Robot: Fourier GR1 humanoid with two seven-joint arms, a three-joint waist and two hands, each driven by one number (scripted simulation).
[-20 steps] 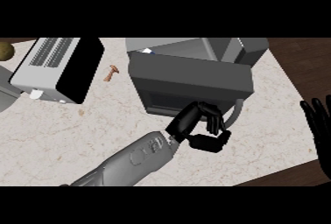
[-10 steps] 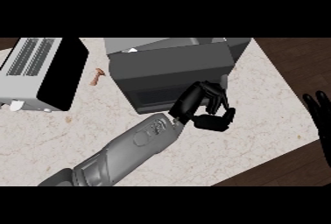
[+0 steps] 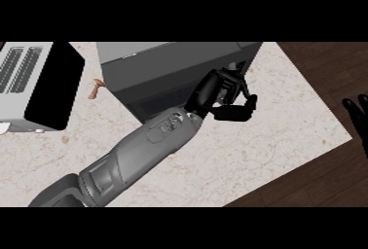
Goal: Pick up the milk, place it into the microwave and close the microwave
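— Any sign of the milk?
— None. Hidden or not to be made out, so cannot tell where.
— And the microwave (image 3: pixel 165 68)?
— Dark grey, at the far edge of the counter (image 3: pixel 280 141), about the middle. Front turned toward the near edge. Cannot tell whether the door is fully shut, with the hand over the right side.
— Left hand (image 3: pixel 224 95)?
— Up against the front right corner of the microwave. Grey forearm (image 3: pixel 144 151) slanting in from the near left corner of the counter. Fingers curled, with nothing to be seen inside the curl.
— Right hand (image 3: pixel 357 121)?
— Beyond the right edge of the counter, over dark floor (image 3: pixel 316 185). Fingers straight, pointing up, holding nothing.
— Anything else on the counter?
— White toaster (image 3: pixel 25 82) with a black side, at the left edge, well apart from the left hand. Small brown thing (image 3: pixel 96 89) lying between toaster and microwave, right up against the microwave.
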